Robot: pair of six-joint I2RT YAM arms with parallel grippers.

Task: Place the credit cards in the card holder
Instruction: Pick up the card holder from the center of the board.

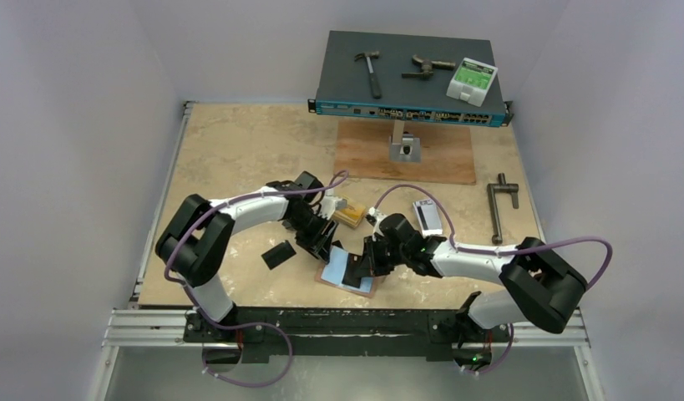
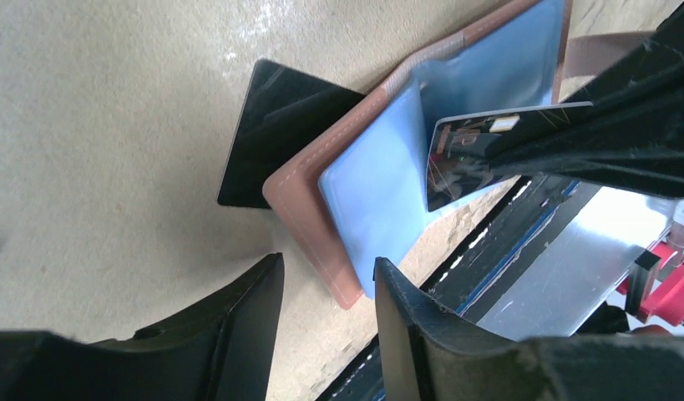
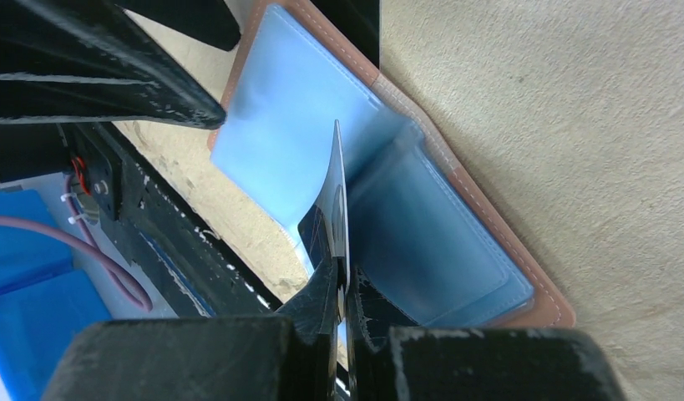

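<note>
The card holder lies open near the table's front edge, salmon-pink outside with blue pockets inside. My right gripper is shut on a black credit card that stands edge-on over the holder's middle fold. The same card shows above the blue pockets in the left wrist view. My left gripper is open and holds nothing, its fingertips at the holder's near corner. Another black card lies flat to the holder's left. Orange-gold cards and a silver-grey card lie further back.
A network switch at the back carries a hammer, another tool and a small box. Below it lies a wooden board with a metal bracket. A T-shaped tool rests at the right. The metal frame rail runs just past the holder.
</note>
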